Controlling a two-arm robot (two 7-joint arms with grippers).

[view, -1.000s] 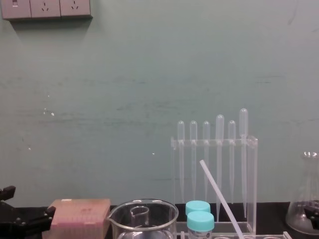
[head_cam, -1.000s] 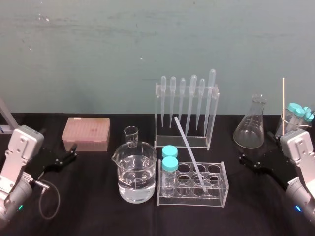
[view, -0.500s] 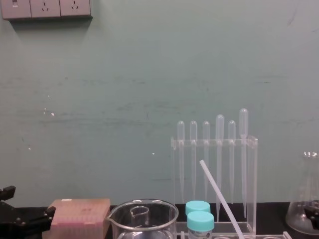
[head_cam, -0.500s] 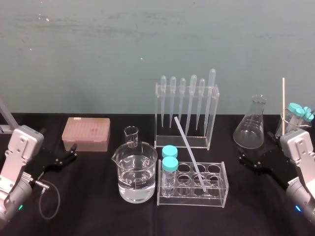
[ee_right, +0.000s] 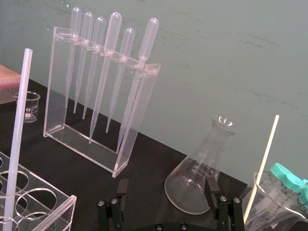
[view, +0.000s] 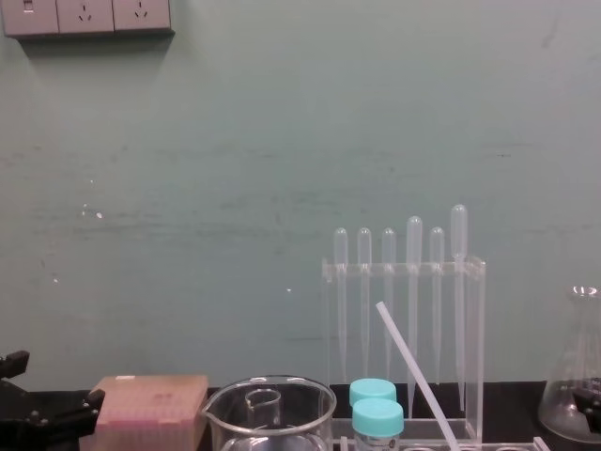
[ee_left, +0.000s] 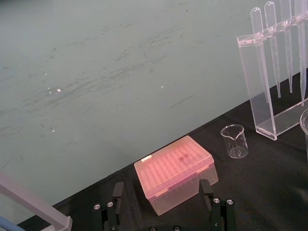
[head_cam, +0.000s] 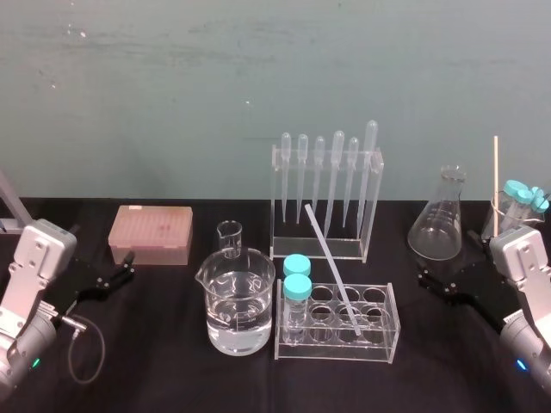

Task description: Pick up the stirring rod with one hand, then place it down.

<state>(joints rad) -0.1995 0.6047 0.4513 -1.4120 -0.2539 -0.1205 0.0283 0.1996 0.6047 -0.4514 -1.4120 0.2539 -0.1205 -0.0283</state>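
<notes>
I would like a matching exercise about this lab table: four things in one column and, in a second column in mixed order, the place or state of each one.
Things
1. stirring rod
2. pipettes
3. big beaker
4. pink box

Places or states
A. partly filled with clear liquid
B. leaning in the tube rack
C. on the table just ahead of the left gripper
D. hanging upright in the clear stand

Pairs: 1-B, 2-D, 3-A, 4-C.

Stirring rod [head_cam: 332,268] aslant in tube rack [head_cam: 344,349], pipette stand [head_cam: 320,249] behind, beaker [head_cam: 239,305] left.
</notes>
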